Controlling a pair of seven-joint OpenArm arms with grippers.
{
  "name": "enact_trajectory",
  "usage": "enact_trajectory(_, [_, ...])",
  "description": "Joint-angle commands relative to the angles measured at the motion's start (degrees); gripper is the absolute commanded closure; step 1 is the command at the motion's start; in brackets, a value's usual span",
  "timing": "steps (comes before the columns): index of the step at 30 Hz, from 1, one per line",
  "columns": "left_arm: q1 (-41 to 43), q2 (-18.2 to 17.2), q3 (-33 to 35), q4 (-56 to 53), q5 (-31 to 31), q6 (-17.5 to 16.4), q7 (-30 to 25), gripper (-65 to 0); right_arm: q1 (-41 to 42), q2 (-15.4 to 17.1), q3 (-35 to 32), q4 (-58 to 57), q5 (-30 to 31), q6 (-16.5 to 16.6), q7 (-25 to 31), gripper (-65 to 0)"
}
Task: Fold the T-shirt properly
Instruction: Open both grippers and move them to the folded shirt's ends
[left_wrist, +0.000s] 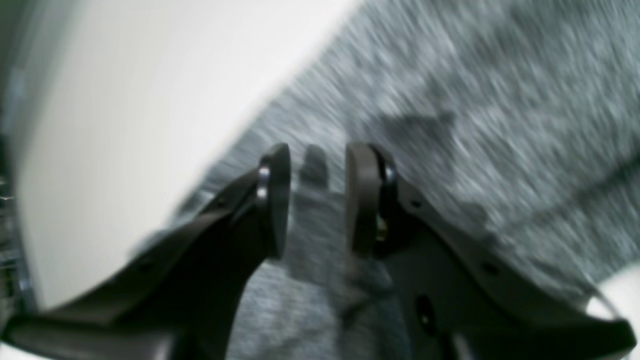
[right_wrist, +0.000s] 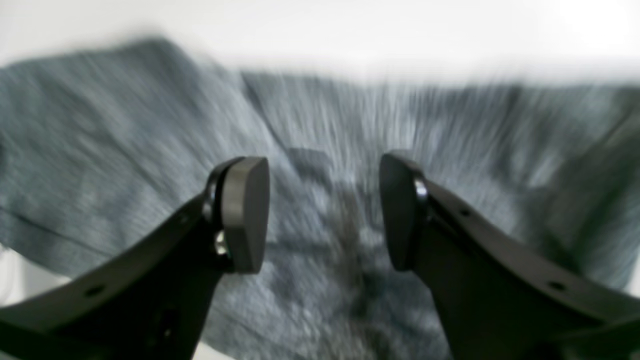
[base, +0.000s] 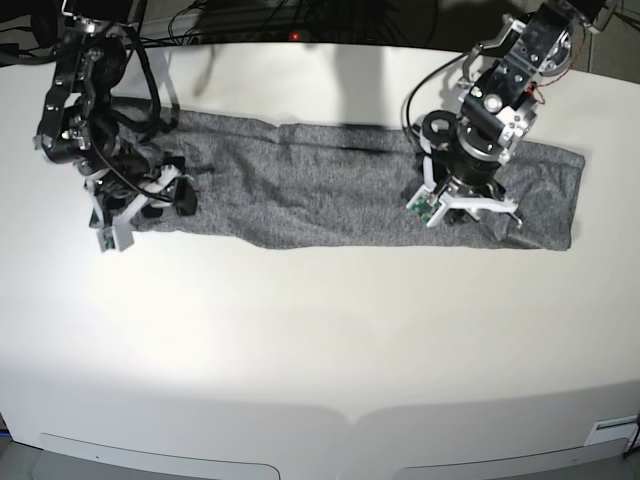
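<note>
Base view: the heather-grey knit T-shirt (base: 330, 195) lies as a long folded band across the far half of the white table (base: 320, 340). The black left gripper (left_wrist: 317, 200) hovers over the band's end with jaws partly apart — nothing between them. The right gripper (right_wrist: 324, 212) hangs above the opposite end, jaws spread wide and empty.

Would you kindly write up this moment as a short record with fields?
garment: grey T-shirt, lying as a long band across the white table
left gripper: jaws apart, nothing between them, over the shirt near its edge
right gripper: jaws wide apart, empty, above the shirt
arms: one at each end of the band
wrist views: blurred
</note>
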Motion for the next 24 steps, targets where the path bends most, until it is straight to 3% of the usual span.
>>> enact_trajectory(1, [-0.76,-0.33,-0.24,1.79,1.38,2.14,-0.70,-18.6,0.72,0.63,0.15,2.36,0.90,0.31,1.09,-35.1])
enact_trajectory(10, [-0.74,-0.33,-0.24,3.98,6.16,18.91,-0.31,-18.6,0.70,0.63,0.20,12.37,0.48,0.31,0.98,-35.1])
enact_trajectory(13, [-0.72,-0.33,-0.24,3.98,8.74,22.43,0.02,-18.6,0.70,0.63,0.20,12.90,0.46,0.31,0.96,-35.1])
enact_trajectory(18, [-0.74,-0.33,-0.24,3.98,11.41,23.19,1.46,-21.7,0.70,0.63,0.20,12.92,0.46,0.33,-2.34,-35.1])
enact_trajectory(20, [-0.72,-0.33,-0.24,3.98,11.37,23.19,1.49,-31.2,0.68,0.63,0.20,12.90,0.46,0.48,-2.73,-35.2])
enact_trajectory(22, [-0.72,-0.35,-0.24,3.98,11.37,23.19,1.73,-45.5,0.70,0.66,0.20,12.90,0.46,0.98,-2.73,-35.2])
enact_trajectory(24, [-0.74,-0.35,-0.24,3.98,11.37,23.19,1.90,-45.5,0.70,0.66,0.20,12.90,0.33,1.57,-2.80,-35.2])
